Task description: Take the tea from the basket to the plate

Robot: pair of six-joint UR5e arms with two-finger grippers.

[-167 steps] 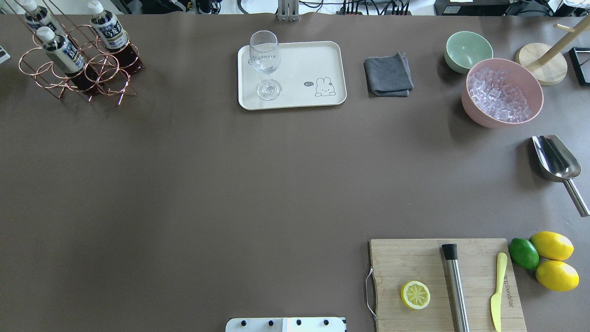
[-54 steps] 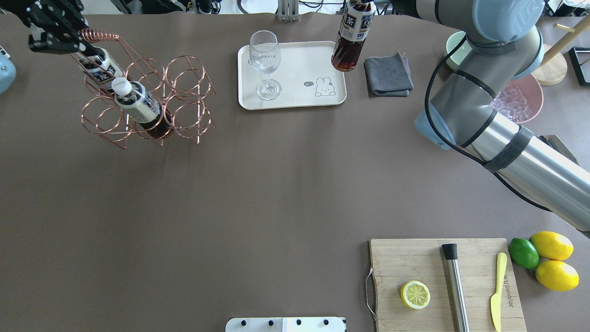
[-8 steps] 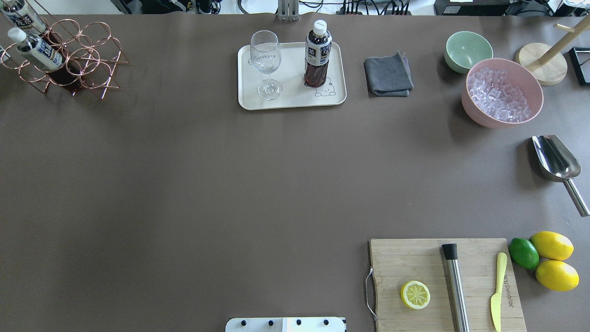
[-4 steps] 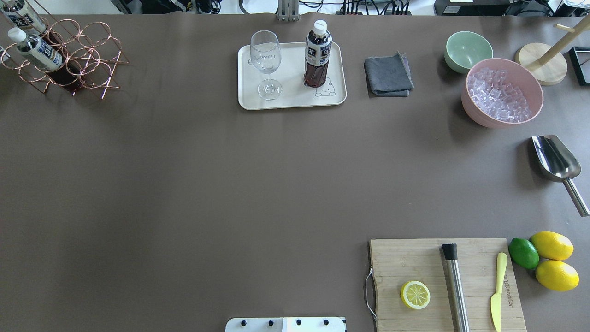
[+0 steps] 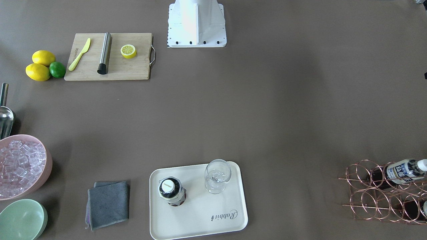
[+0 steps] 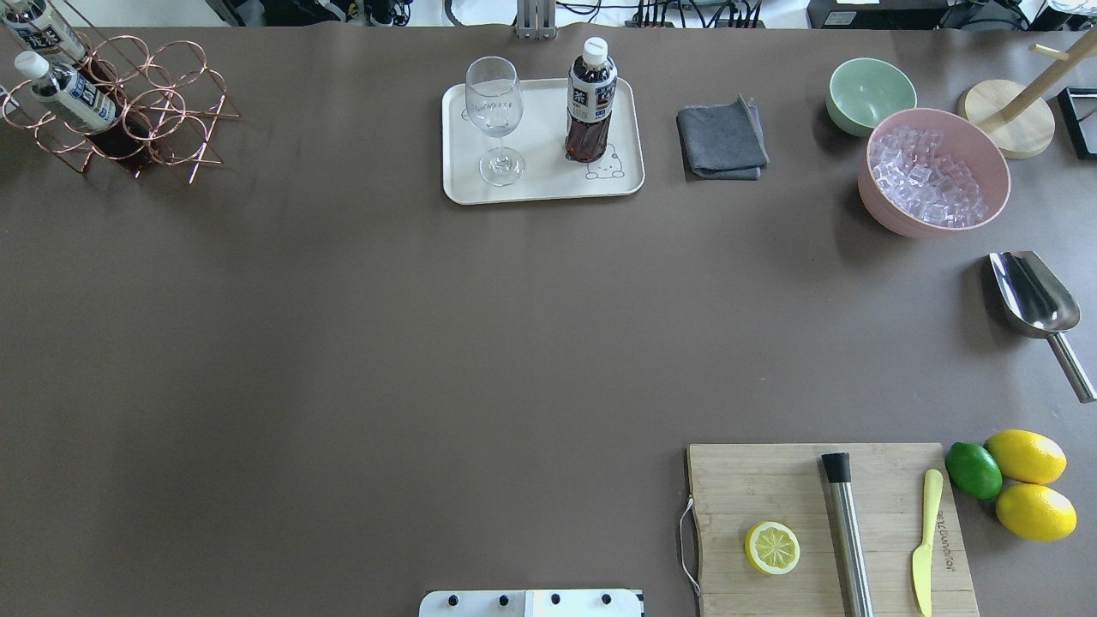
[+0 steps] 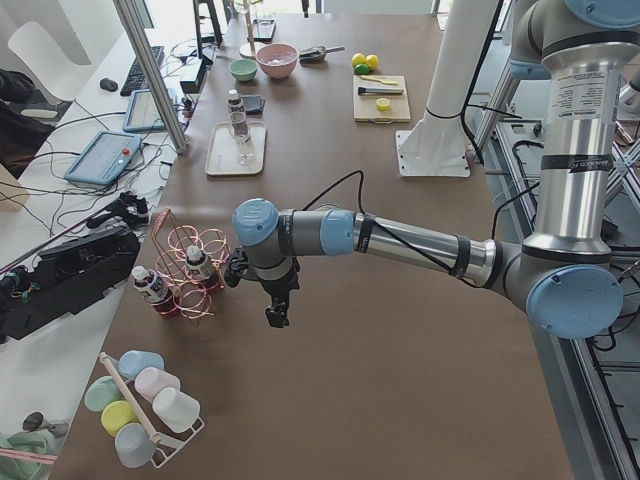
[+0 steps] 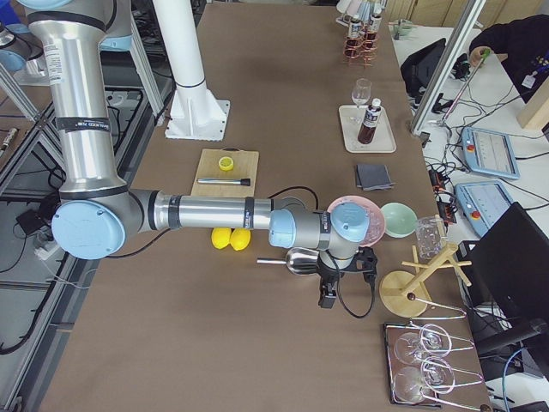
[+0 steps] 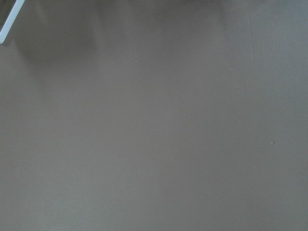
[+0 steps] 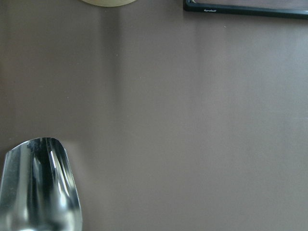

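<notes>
One tea bottle (image 6: 590, 103) stands upright on the cream plate (image 6: 540, 187), beside a wine glass (image 6: 494, 120). It also shows from the front (image 5: 171, 191). The copper wire basket (image 6: 171, 120) sits at the far left corner with two more tea bottles (image 6: 68, 86) lying in its rings. My left gripper (image 7: 277, 316) hangs over bare table beside the basket (image 7: 195, 280), seen only from the side. My right gripper (image 8: 325, 299) hangs near the metal scoop, seen only from the side. I cannot tell if either is open or shut.
A grey cloth (image 6: 722, 141), a pale green bowl (image 6: 870, 94) and a pink bowl of ice (image 6: 934, 171) lie right of the plate. A metal scoop (image 6: 1033, 296) is at the right edge. A cutting board (image 6: 771, 488) with lemon half, muddler and knife is near right.
One tea bottle went from the basket to the plate in the right gripper, and the basket shifted. Both arms have left the overhead view. Nothing has moved in the last second.
</notes>
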